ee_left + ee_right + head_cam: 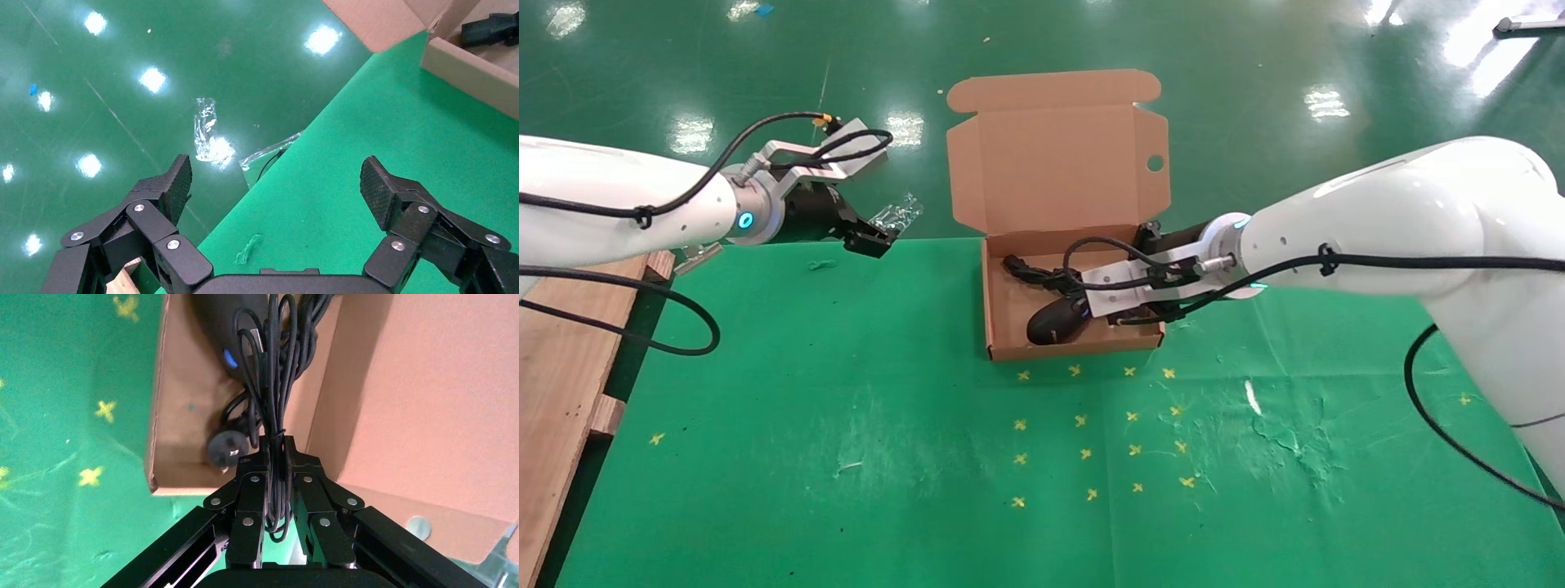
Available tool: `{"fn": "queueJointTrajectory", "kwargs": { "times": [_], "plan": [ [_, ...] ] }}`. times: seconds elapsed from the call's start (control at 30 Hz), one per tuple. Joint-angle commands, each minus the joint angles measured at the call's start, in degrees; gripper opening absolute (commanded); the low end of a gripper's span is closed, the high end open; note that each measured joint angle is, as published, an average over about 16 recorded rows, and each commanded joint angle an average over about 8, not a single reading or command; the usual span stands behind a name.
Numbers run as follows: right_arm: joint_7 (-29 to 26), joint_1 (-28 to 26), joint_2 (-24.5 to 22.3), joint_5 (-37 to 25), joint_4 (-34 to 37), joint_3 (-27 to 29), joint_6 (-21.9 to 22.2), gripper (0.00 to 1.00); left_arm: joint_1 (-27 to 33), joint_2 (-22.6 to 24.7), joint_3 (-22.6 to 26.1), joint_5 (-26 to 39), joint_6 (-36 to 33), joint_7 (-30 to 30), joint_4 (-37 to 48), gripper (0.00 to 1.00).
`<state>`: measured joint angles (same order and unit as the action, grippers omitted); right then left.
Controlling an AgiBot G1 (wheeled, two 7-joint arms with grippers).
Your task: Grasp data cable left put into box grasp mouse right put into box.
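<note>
One right gripper (276, 454) clamped on mouse (1057, 320) wire, mouse inside box (1001, 327).

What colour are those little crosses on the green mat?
Yellow; the crosses show best in the head view, before the box.

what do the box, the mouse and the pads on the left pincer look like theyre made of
The box: brown corrugated cardboard, matte, with creased folds and raw cut edges.
The mouse: probably hard plastic, matte black; the right pincer is shut on its thin wire.
The left pincer, open beyond the table edge: its fingertips look like black textured rubber or plastic, with a fine dotted grip pattern.
</note>
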<state>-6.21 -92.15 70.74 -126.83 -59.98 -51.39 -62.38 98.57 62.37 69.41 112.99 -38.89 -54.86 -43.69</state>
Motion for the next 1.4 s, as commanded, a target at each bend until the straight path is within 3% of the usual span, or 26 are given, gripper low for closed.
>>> {"fn": "queueJointTrajectory", "kwargs": {
  "times": [0.03, 0.07, 0.7, 1.4],
  "plan": [
    [-0.8, 0.8, 0.1, -0.7, 1.3, 0.0, 1.1, 0.94, 0.0, -0.1, 0.0, 0.0, 0.0, 0.0, 0.1, 1.00],
    [-0.8, 0.9, 0.0, -0.8, 1.3, 0.1, 1.2, 1.00, 0.0, -0.1, 0.0, 0.0, 0.0, 0.0, 0.1, 1.00],
    [-0.1, 0.5, -0.8, 1.6, -0.6, 0.7, -0.5, 1.00, 0.0, 0.1, 0.0, 0.0, 0.0, 0.0, 0.0, 1.00],
    [-1.6, 10.8, -12.7, 29.9, -5.0, 12.5, -8.3, 1.00, 0.0, 0.1, 0.0, 0.0, 0.0, 0.0, 0.0, 1.00]
  ]
}}
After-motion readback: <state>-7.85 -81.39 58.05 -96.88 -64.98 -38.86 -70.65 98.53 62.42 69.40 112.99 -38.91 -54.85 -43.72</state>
